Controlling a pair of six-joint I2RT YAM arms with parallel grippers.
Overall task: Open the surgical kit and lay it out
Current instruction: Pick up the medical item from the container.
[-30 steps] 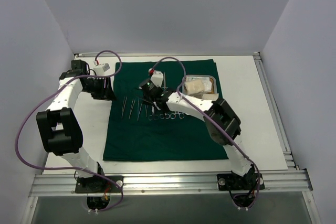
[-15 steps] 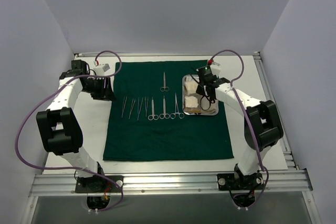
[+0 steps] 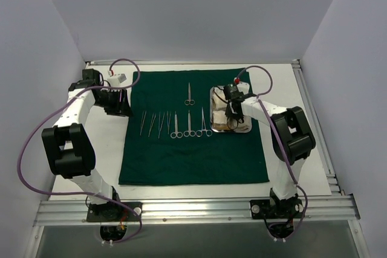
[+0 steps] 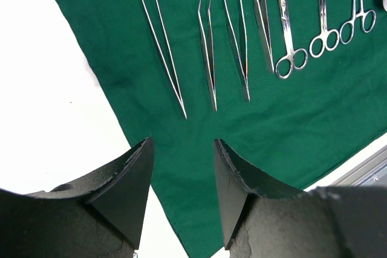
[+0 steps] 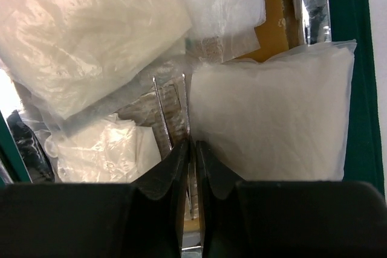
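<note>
The surgical kit lies open: a dark green drape spreads over the table, with slim silver forceps and ring-handled scissors laid out on it. A steel tray at the drape's right holds clear packets of white gauze. My right gripper reaches down into the tray, shut on thin silver forceps lying between the packets. At the drape's left edge my left gripper hangs open over the cloth, holding nothing, short of the row of forceps.
White tabletop borders the drape on the left. Another crumpled packet fills the tray's far side, and the tray's rim runs along the green cloth. An aluminium rail edges the table's near side.
My right arm swung from the instrument row on the drape over to the tray and lowered into it, its jaws closing on the forceps. The left arm has not moved.
</note>
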